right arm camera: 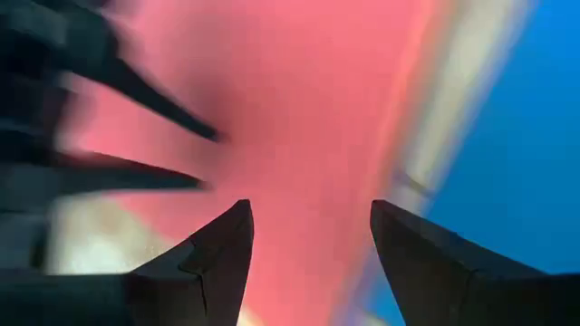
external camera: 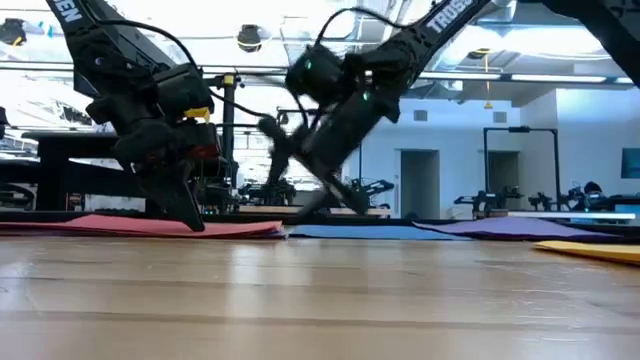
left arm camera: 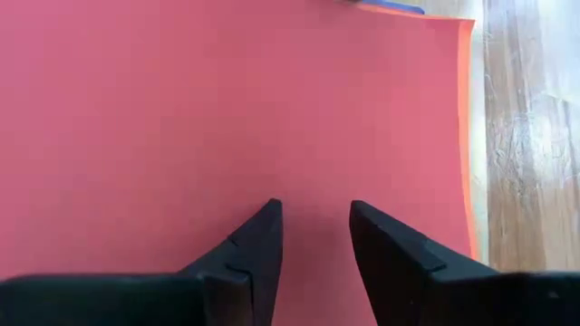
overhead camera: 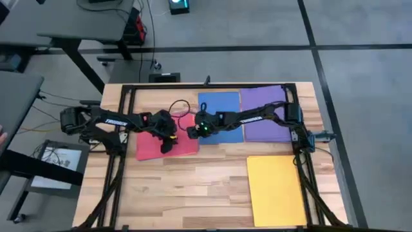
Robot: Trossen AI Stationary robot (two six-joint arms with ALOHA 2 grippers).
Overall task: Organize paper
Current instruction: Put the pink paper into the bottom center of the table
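- Yellow paper (overhead camera: 275, 190) is seen nearest the front edge of the table (overhead camera: 193, 193), at about 5 o'clock in the high view, well apart from the other sheets.
- Purple paper (overhead camera: 267, 116) is laid at about 2 o'clock, touching the blue paper (overhead camera: 222, 109) beside it, near 12 o'clock.
- Red paper (overhead camera: 151, 147) is laid at about 9 o'clock from the blue one, with an orange edge (left arm camera: 466, 136) showing from under it.
- Left claw (overhead camera: 168, 143) is held low over the red paper with its fingers a little spread; nothing is pinched.
- Right claw (overhead camera: 193, 132) is held over the gap between red and blue, with fingers spread wide and nothing held.
- Each sheet is judged to be very light, thin, floppy and easy to crease.
- Flat paper cannot easily be pinched from the middle; it would likely be slid by pressing down, or be taken by an edge or corner.
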